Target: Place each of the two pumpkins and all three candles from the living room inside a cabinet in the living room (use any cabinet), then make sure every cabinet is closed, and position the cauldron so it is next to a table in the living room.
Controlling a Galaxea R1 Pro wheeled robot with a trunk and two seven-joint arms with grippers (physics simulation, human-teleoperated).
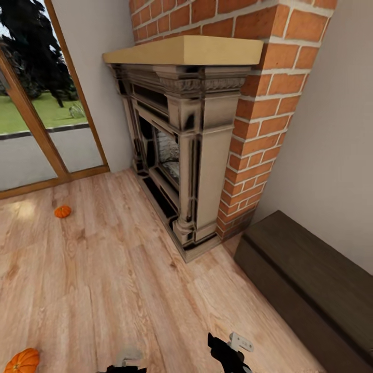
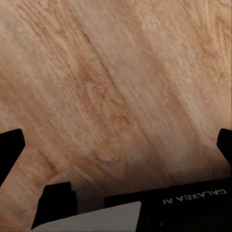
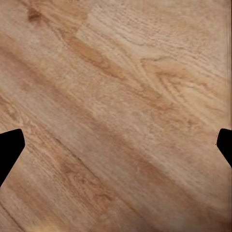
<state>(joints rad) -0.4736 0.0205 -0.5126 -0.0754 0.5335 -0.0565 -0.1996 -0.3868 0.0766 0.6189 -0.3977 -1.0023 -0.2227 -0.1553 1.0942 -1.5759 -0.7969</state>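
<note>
The robot is facing the fireplace (image 1: 181,150). One pumpkin (image 1: 62,211) is lying on the floor (image 1: 114,290) near the window (image 1: 36,119), another pumpkin (image 1: 22,361) close by the robot's left; the cabinet (image 1: 311,285) is standing at the right. Both the left hand (image 2: 116,145) and the right hand (image 3: 116,145) are spread and holding nothing. The base may be bumping the hearth edge or nudging the near pumpkin while turning. The middle floor is giving open room.
</note>
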